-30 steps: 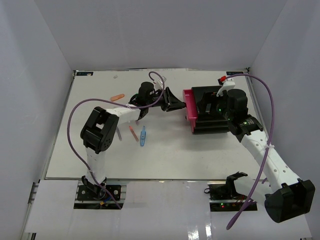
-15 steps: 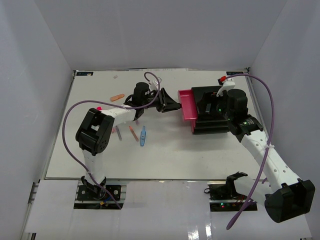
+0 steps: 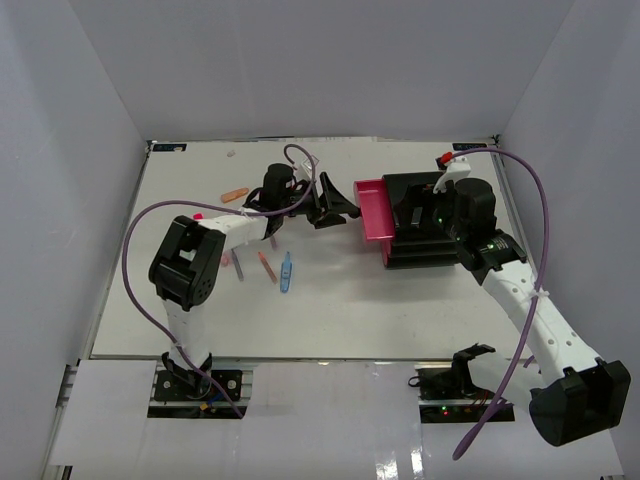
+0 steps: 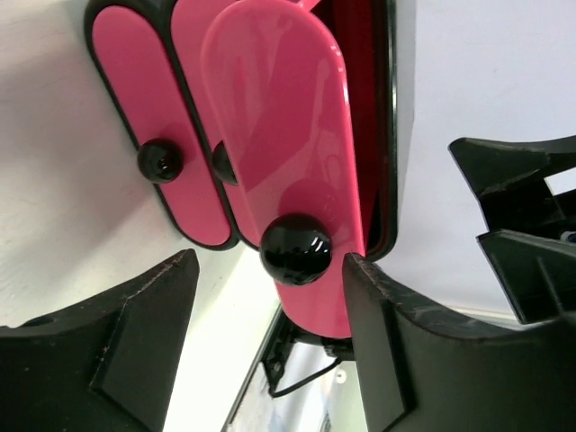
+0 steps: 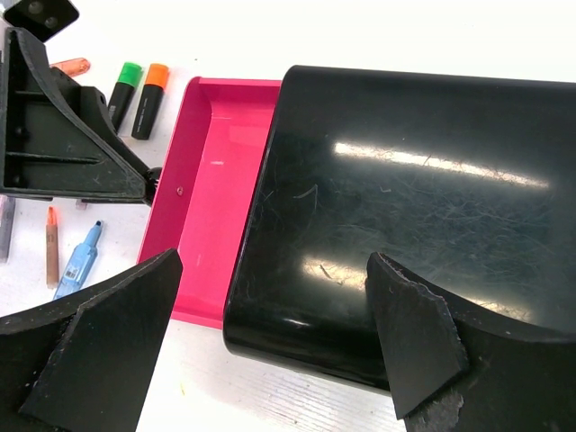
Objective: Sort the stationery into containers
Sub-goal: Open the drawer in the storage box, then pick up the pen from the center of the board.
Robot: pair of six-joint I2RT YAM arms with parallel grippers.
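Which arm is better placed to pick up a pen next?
Left. The left gripper, open at the pulled-out magenta plastic drawer, is near the thin light-blue pen and salmon pen. The right gripper is over the glossy black cabinet, farther from them.

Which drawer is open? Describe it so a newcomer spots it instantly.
Find the black cabinet on the right of the table, under the right arm. Its top pink drawer juts out leftward, towards the left tool. Unlike the two drawers below it, whose fronts sit flush, it is slid out and shows an empty pink tray.
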